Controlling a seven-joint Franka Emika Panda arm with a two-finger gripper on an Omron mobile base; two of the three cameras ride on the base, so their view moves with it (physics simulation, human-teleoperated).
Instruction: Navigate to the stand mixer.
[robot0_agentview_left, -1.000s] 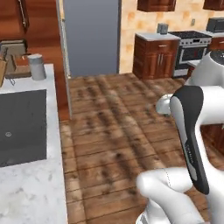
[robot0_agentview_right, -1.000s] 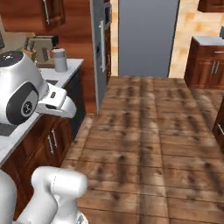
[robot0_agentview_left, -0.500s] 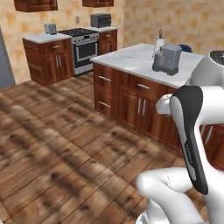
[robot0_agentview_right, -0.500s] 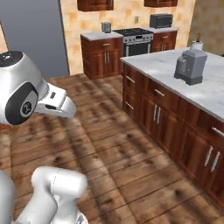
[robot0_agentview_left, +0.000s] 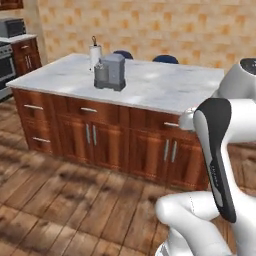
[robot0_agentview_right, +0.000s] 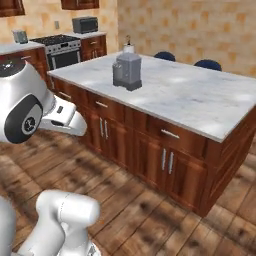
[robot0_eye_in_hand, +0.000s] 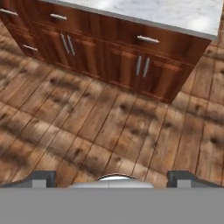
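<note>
1. Wood plank floor (robot0_eye_in_hand: 109, 127) takes up most of the hand view, dark and streaky, running right up to the cabinets.
2. Kitchen island (robot0_agentview_left: 150, 145): dark wood doors and drawers with silver handles, topped by a white marble surface (robot0_agentview_right: 200, 97) that's pretty long.
3. Range (robot0_agentview_right: 62, 50) sits against the far wall, with a microwave (robot0_agentview_right: 85, 24) on the counter next to it.
4. Two blue chair backs (robot0_agentview_left: 166, 59) poke up behind the far edge of the surface.
5. Stand mixer (robot0_agentview_left: 111, 72) is on the surface near its left end in the left base view, closer to the front edge than the far one. Boxy grey body, dull metal bowl on its left side.
6. Paper towel roll (robot0_agentview_left: 95, 52) stands just behind the mixer, near the far left corner of the surface, brown post sticking out the top.
7. Fingers (robot0_eye_in_hand: 43, 178): just the dark tips show at the bottom of the hand view, well apart from each other, so spread, nothing between them.
</note>
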